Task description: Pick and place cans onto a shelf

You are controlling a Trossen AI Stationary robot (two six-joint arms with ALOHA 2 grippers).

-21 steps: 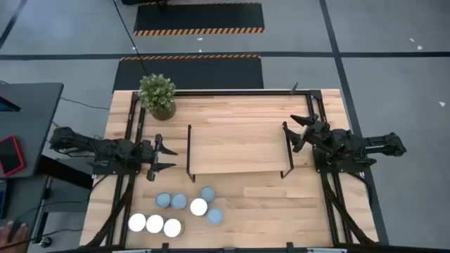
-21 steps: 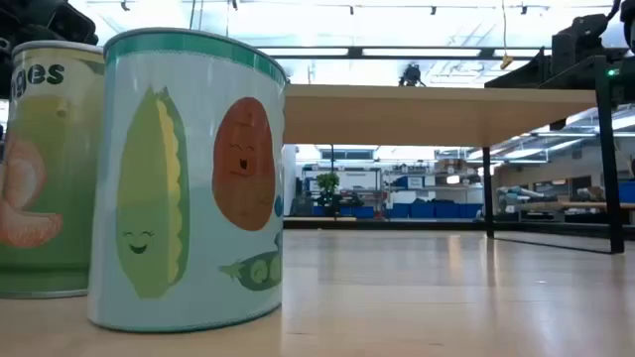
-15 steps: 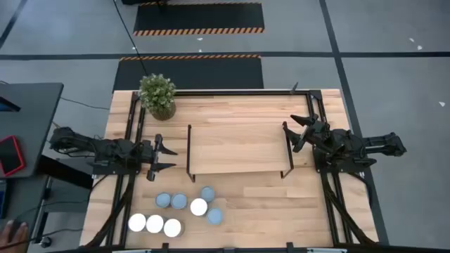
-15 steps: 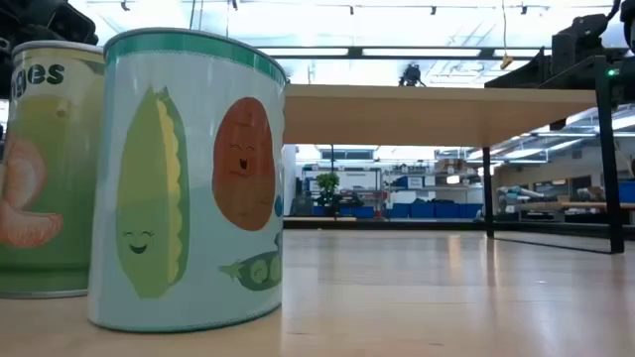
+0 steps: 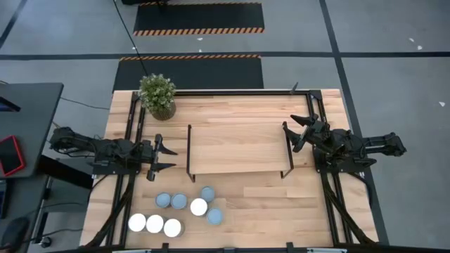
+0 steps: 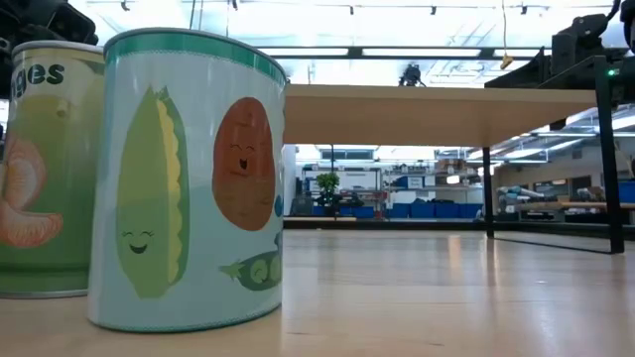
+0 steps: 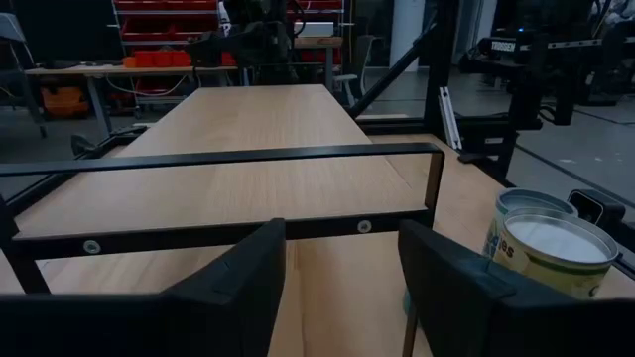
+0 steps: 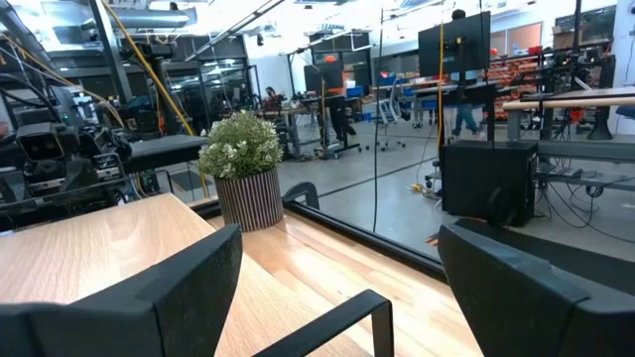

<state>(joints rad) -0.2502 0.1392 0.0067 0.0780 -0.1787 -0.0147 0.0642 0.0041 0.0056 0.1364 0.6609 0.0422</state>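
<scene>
Your left gripper [image 5: 167, 157] open beside the shelf [image 5: 239, 147], right gripper [image 5: 295, 129] open at far end, cans [image 5: 199, 206] untouched on the table [image 5: 281, 204].

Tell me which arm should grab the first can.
Left, probably. The left gripper hangs open just beside the cans, while the right gripper waits open beyond the shelf's far end.

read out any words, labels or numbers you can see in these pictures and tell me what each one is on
"es": end of a cut-off word on the green can at the low view's edge.
"les": partial word on the can nearest the left tool.
The pea-and-tomato can shows only cartoon pictures.
The left wrist view's background signs are too blurred to read.
</scene>
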